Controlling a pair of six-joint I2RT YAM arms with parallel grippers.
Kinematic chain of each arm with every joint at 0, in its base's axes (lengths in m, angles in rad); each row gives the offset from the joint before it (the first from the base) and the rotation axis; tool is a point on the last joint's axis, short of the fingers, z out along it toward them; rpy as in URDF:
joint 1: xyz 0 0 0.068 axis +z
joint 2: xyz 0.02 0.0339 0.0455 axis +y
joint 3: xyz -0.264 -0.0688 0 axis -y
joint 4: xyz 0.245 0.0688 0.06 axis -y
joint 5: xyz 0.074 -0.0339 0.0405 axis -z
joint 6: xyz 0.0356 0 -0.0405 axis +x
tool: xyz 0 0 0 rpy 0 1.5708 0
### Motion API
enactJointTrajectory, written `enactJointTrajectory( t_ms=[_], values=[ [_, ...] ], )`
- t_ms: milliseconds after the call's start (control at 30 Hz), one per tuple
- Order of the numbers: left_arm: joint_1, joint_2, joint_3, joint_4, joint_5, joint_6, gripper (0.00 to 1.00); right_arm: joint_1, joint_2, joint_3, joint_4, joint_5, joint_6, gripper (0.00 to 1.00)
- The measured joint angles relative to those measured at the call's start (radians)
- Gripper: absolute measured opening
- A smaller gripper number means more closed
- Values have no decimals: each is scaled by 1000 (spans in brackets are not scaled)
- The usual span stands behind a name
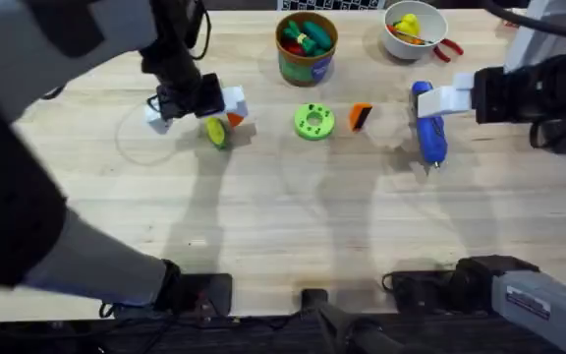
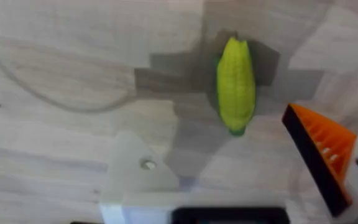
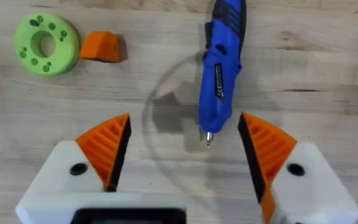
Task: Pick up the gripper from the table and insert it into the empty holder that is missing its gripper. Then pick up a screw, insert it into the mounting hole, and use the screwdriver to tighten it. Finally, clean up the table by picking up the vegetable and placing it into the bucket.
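The vegetable [image 2: 235, 84], a small yellow-and-green corn, lies on the table [image 1: 293, 216]. My left gripper [image 2: 229, 165] hovers open just beside it. One of its fingers is the bare white holder [image 2: 138, 173], the other carries an orange ribbed pad [image 2: 322, 152]. In the overhead view the left gripper [image 1: 198, 116] sits at the left-centre, with the vegetable [image 1: 216, 132] right by it. The loose orange wedge [image 1: 361, 116] lies beside a green disc. The blue screwdriver [image 3: 219, 68] lies ahead of my open right gripper [image 3: 185, 152], its bit pointing between the pads. The green bucket [image 1: 307, 47] stands at the back.
A flat green disc with holes [image 1: 313, 121] lies mid-table, between the vegetable and the orange wedge. A white bowl [image 1: 414, 29] with toys and red pliers [image 1: 449, 49] sit at the back right. The bucket holds red and green toy pieces.
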Motion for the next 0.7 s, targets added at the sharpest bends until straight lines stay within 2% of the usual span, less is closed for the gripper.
enactJointTrajectory(
  t_ms=[133,267,367,400,500,533,567,700],
  values=[
    [4,74,19,67,20,-18,980,0,0,0,0,0,0,992],
    [22,124,20,91,37,-30,843,0,0,0,-4,0,0,992],
    [42,141,20,88,44,-37,658,0,0,0,-9,0,0,992],
    [47,142,20,87,46,-42,553,0,0,0,-9,0,0,993],
    [55,142,21,85,49,-43,128,0,0,0,-10,0,0,994],
    [54,142,21,82,50,-43,47,0,0,0,-10,0,0,994],
    [52,142,21,76,51,-44,17,0,0,0,-10,0,0,991],
    [50,142,21,66,55,-44,20,0,0,0,-11,0,0,994]
  ],
)
